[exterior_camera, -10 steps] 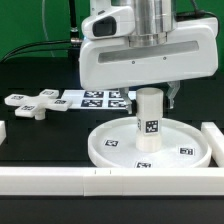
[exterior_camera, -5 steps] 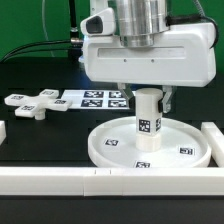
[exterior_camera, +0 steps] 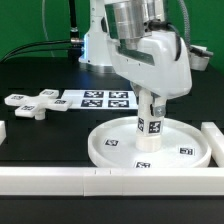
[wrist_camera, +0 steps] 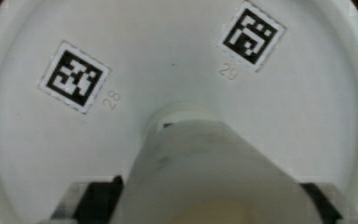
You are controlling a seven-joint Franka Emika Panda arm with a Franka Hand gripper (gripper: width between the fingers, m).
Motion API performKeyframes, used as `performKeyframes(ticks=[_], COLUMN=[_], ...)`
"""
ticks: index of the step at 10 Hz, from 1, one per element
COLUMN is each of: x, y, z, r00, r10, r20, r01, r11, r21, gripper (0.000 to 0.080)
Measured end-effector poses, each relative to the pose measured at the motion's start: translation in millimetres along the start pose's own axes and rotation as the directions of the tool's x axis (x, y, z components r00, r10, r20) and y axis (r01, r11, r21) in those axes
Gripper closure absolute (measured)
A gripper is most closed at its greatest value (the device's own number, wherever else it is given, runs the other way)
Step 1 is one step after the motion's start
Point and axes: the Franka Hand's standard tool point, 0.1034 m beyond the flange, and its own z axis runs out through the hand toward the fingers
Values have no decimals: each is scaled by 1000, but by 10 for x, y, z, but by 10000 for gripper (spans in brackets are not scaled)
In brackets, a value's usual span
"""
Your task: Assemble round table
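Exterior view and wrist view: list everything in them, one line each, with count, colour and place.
disc: one, white, on the table beside the front bar.
post: one, white, upright on the disc's middle.
cross-shaped piece: one, white, flat at the exterior view's left.
marker board: one, white with black tags, flat behind the disc.
bars: three stretches, white, front and both sides.
table: one, black, under everything.
backdrop: one, green, behind.
arm: one, white, above the post.
jaws: one pair, dark, shut on the post's top.
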Motion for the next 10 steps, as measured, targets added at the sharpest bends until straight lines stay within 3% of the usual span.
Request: performKeyframes(ticks=[4,5,6,10], x=[-11,-14,-14,-21], y=[-3,-3,-3,-2], z=[5,6,6,1], r00=[990,994,998,973], r10=[139,106,64,-228], r20=[28,28,28,34], r01=[-139,-106,-64,229], r11=[990,994,998,974], r21=[-6,-5,-4,-3], gripper=[390,339,198,152])
